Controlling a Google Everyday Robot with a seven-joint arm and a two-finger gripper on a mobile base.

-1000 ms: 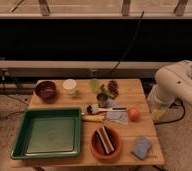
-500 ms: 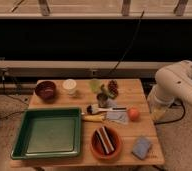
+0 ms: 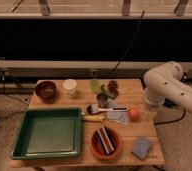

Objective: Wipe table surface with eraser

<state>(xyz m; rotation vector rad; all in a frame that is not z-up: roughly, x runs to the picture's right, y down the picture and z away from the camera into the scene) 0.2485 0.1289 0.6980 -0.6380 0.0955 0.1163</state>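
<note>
The eraser (image 3: 105, 139), a small striped block of dark, whitish and reddish bands, lies inside the orange bowl (image 3: 95, 146) at the front middle of the table surface (image 3: 134, 92), a light tan plank top. My white arm (image 3: 161, 82) bends over the table's right edge. My gripper (image 3: 149, 111) hangs at the arm's lower end by the right edge, just right of an orange ball (image 3: 134, 114). It is well apart from the eraser and nothing shows in it.
A green tray (image 3: 19, 141) fills the front left. A blue-grey sponge (image 3: 141, 148) lies front right. A white-and-black-handled brush (image 3: 94, 118), a grey cloth (image 3: 118, 116), a dark red bowl (image 3: 45, 90), a white cup (image 3: 69, 86) and a green cup (image 3: 95, 85) stand mid and back.
</note>
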